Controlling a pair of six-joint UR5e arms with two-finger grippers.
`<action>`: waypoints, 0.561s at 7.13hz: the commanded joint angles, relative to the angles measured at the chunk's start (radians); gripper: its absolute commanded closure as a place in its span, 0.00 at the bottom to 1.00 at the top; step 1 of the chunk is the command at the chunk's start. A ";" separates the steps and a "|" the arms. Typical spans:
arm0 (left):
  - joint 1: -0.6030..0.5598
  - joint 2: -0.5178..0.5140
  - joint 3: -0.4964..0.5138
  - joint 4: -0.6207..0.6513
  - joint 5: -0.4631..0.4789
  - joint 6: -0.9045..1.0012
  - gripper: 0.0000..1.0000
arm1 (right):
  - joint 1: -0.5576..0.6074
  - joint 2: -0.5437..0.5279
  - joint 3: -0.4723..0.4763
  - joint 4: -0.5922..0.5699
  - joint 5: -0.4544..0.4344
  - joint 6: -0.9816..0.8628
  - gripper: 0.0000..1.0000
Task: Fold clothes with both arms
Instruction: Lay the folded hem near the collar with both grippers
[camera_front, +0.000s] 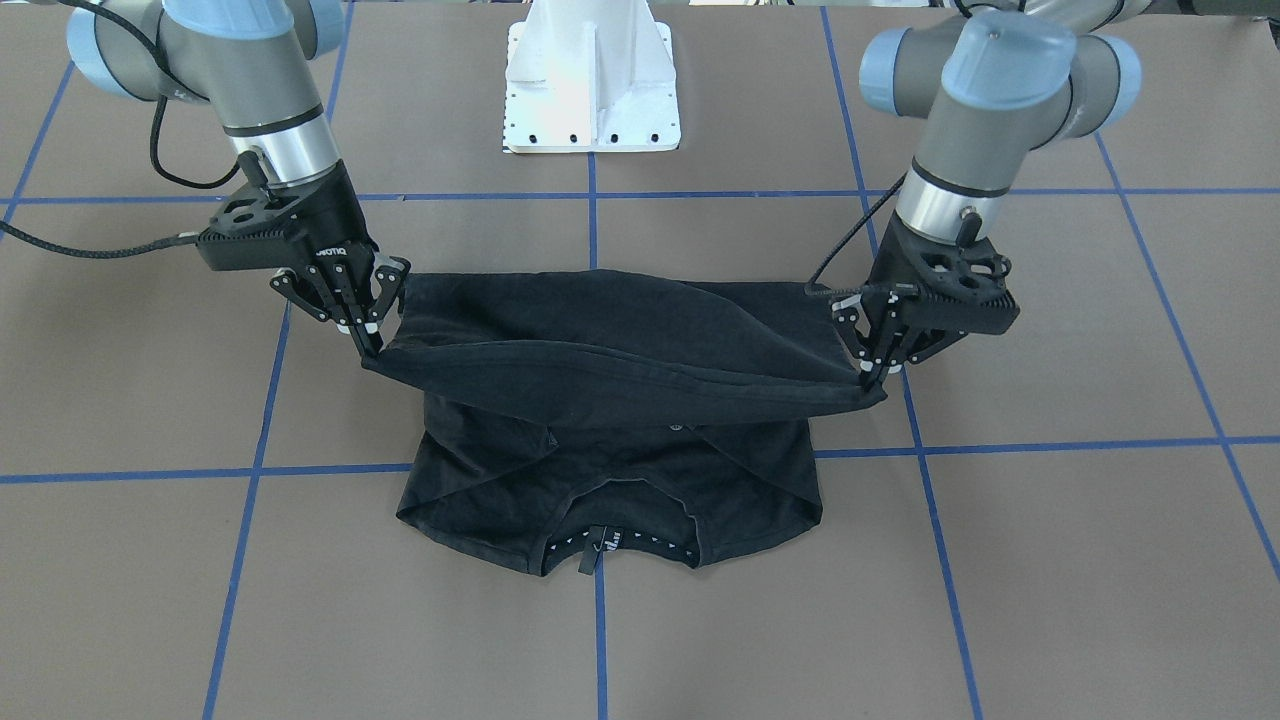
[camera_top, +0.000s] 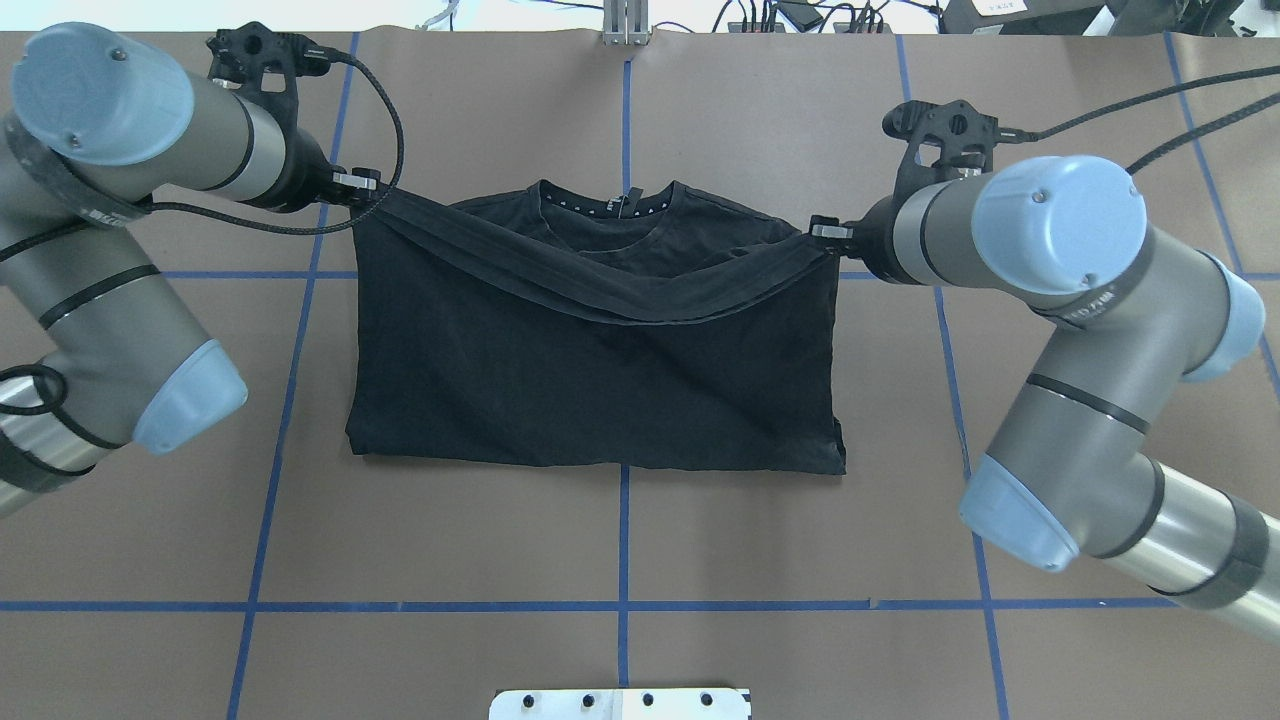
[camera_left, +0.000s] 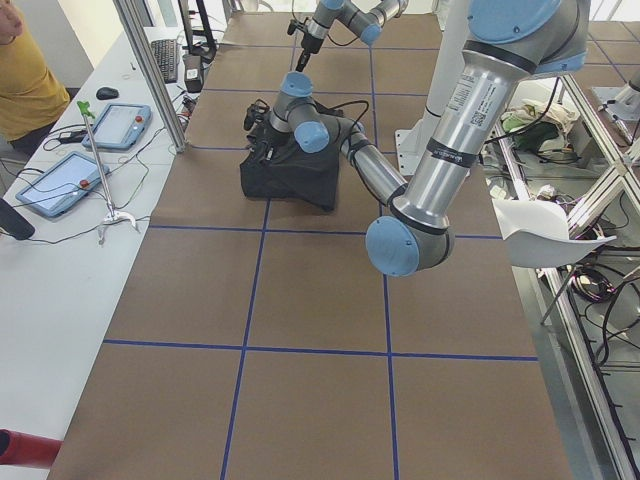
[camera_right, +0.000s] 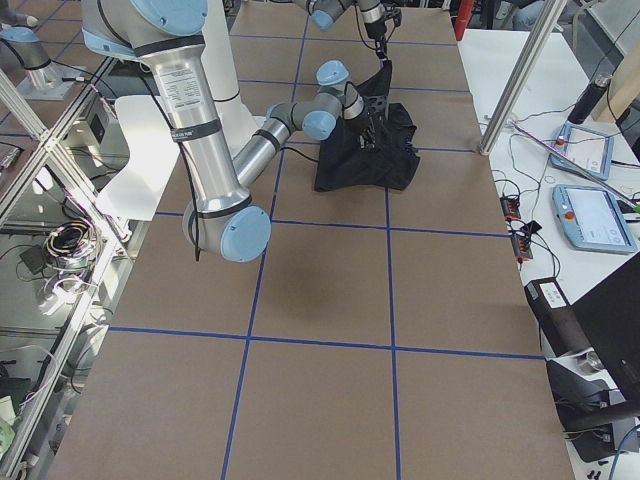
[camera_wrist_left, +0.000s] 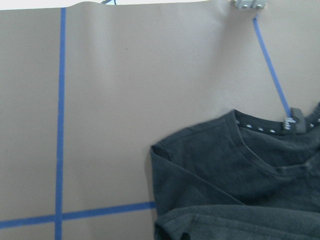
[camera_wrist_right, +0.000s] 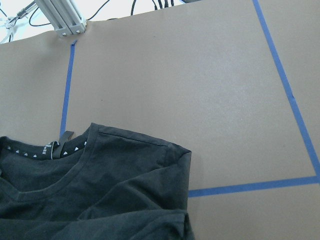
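Clamping T-shirt (camera_front: 620, 340): left end effector (camera_front: 868, 376), front-on

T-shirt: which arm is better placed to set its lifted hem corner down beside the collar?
Left, marginally. Each gripper is shut on a raised hem corner of the T-shirt; the left gripper is level with the collar, the right gripper a little short of it.

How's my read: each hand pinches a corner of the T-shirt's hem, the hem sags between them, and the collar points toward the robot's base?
Wrong on the collar: it points away from the white base, as the front-facing view shows. The rest stands: the left hand and right hand each pinch a hem corner of the T-shirt, the hem sagging between them.
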 joint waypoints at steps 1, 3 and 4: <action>-0.003 -0.073 0.180 -0.063 0.009 0.021 1.00 | 0.014 0.071 -0.104 -0.018 -0.002 -0.043 1.00; 0.000 -0.113 0.392 -0.202 0.052 0.088 1.00 | 0.012 0.080 -0.213 -0.006 -0.002 -0.045 1.00; 0.007 -0.118 0.463 -0.273 0.052 0.090 1.00 | 0.012 0.080 -0.245 -0.005 -0.002 -0.060 1.00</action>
